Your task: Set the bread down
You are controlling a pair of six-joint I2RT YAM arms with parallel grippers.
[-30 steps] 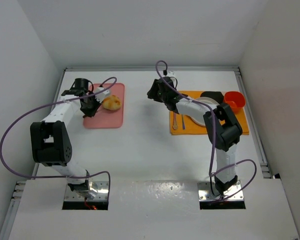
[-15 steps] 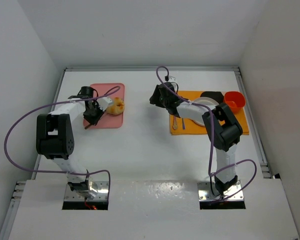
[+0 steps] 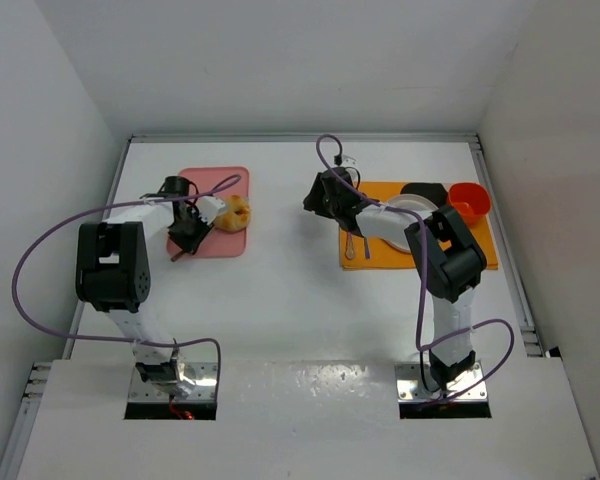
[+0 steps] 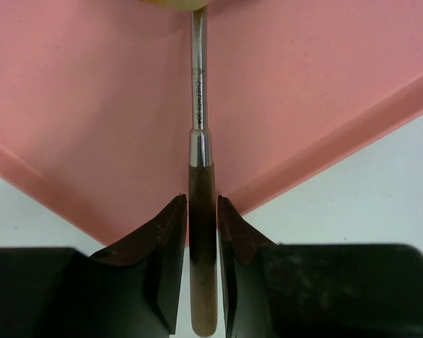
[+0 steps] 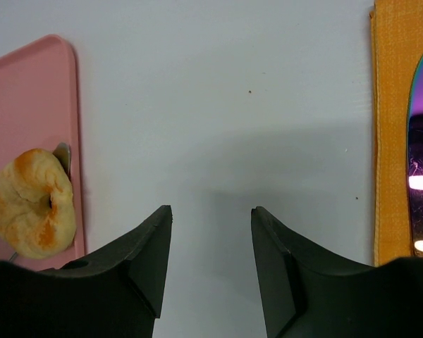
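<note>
Top view overhead, far; wrist views close, downward; all share pink tray (image 3: 230, 240).

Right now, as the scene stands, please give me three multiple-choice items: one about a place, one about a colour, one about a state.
1. Where does the bread lie?
A. on the plate
B. on the pink tray
C. on the orange mat

2. What colour is the cup?
A. blue
B. red
C. green

3. How is the right tool?
A. shut on the bread
B. shut on a spoon
C. open and empty

Answers:
1 B, since the top view shows the bread resting at the tray's right edge.
2 B, since the top view shows the cup plainly red.
3 C, since the right wrist view shows the jaws apart with nothing between them.
</note>
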